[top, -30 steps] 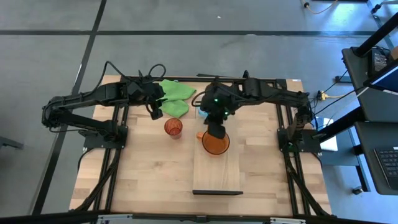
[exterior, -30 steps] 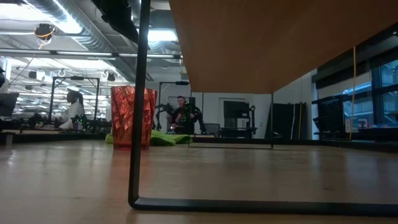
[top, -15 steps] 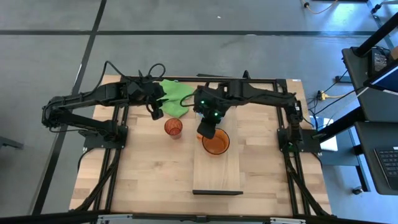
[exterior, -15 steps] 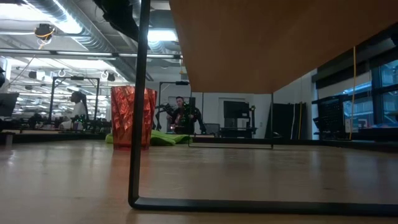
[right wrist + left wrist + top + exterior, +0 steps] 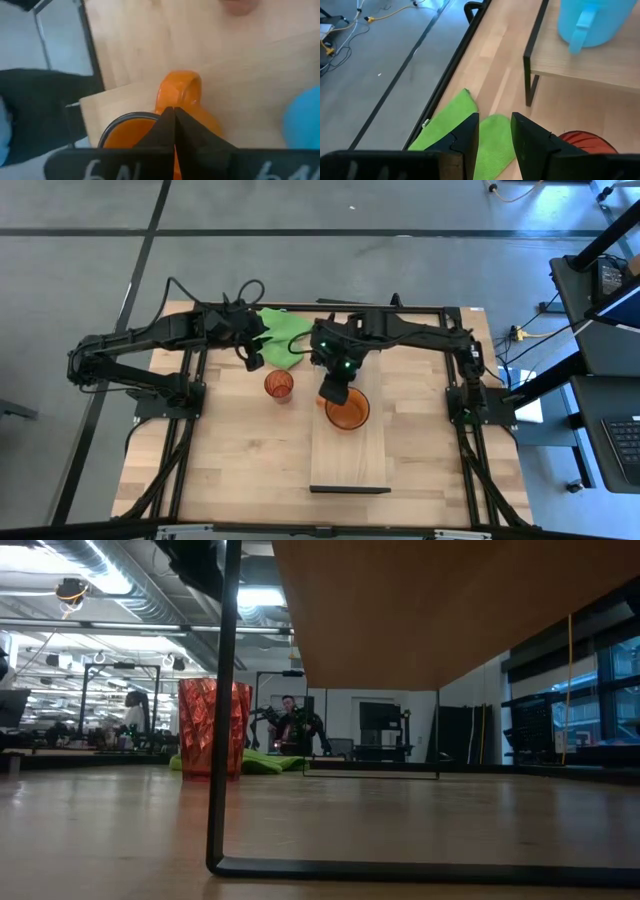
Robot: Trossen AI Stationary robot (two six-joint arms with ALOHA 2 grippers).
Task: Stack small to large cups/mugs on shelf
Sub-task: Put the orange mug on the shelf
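The orange mug (image 5: 348, 412) stands near the middle of the pale shelf (image 5: 348, 460). My right gripper (image 5: 173, 111) is shut and sits over the mug's handle side (image 5: 333, 388). The light-blue mug (image 5: 590, 20) stands on the shelf's far end, its handle facing my left gripper; the right arm hides it in the high view. The ribbed red cup (image 5: 279, 385) stands on the tabletop left of the shelf. My left gripper (image 5: 495, 125) is open, above the green cloth (image 5: 465, 125) beyond the red cup (image 5: 252, 362). My right gripper points down with its shut fingertips (image 5: 167, 120) over the orange mug's wall beside the handle (image 5: 180, 90). I cannot tell whether they touch the mug. The mug stands upright on the shelf.
The green cloth (image 5: 283, 335) lies crumpled at the table's far edge. The shelf's dark end bar (image 5: 225, 710) and its underside (image 5: 450, 600) fill the low view, with the red cup (image 5: 213, 728) behind. People show in the room beyond. Bare tabletop lies near and left (image 5: 220, 460).
My right gripper has come down a little, from over the orange mug's far rim to over its handle side, and the arm has swung with it. The orange mug has stayed where it was. The left arm has kept still.
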